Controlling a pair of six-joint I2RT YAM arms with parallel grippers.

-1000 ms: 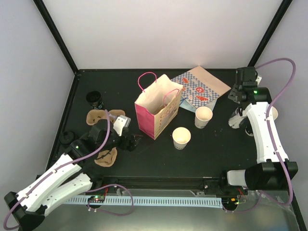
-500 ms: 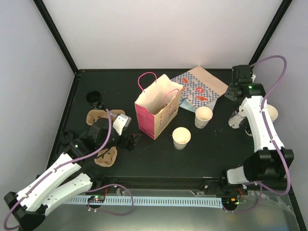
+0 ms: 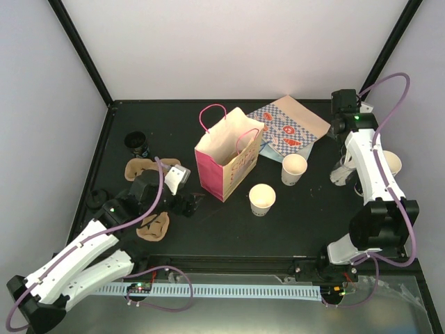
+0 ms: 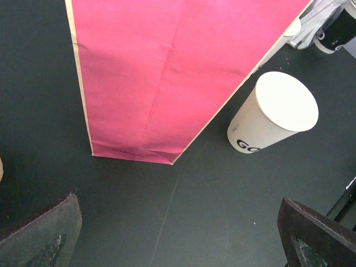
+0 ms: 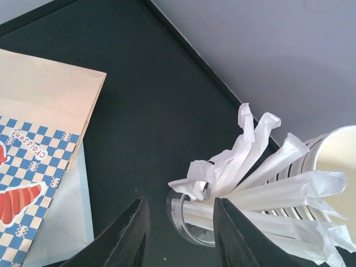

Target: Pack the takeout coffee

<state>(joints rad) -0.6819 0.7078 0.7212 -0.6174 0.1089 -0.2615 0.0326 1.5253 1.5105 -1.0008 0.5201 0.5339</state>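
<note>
Pink paper forms the upright bag (image 3: 226, 156), which stands open-mouthed near the middle of the black table (image 3: 313, 223), its two pink handles raised. The coffee cup (image 3: 262, 200) stands upright on the table just beside the bag's near right corner, outside the bag and free of both arms. The left wrist view shows it as a white cup (image 4: 272, 119) with dark lettering low on its side. A second cup (image 3: 293, 169) of similar make stands a little farther back and to the right. A flat bag (image 3: 288, 129) printed with blue checks and a red croissant lies behind both cups, next to the pink bag. The left pincer (image 4: 178, 222) hovers high at the bag's left side, its fingers spread fully apart and holding nothing, facing the pink wall of the bag. The right pincer (image 5: 179, 207) is at the far right corner of the table, well apart from the coffee cup. Its fingers (image 5: 128, 236) are partly spread with nothing pinched between them. It hangs over a clear glass (image 5: 186, 228) filled with paper-wrapped straws (image 5: 250, 178). A stack of cups (image 5: 334, 161) stands just beside that glass. A small black cup (image 3: 138, 144) sits at the far left of the table.
</note>
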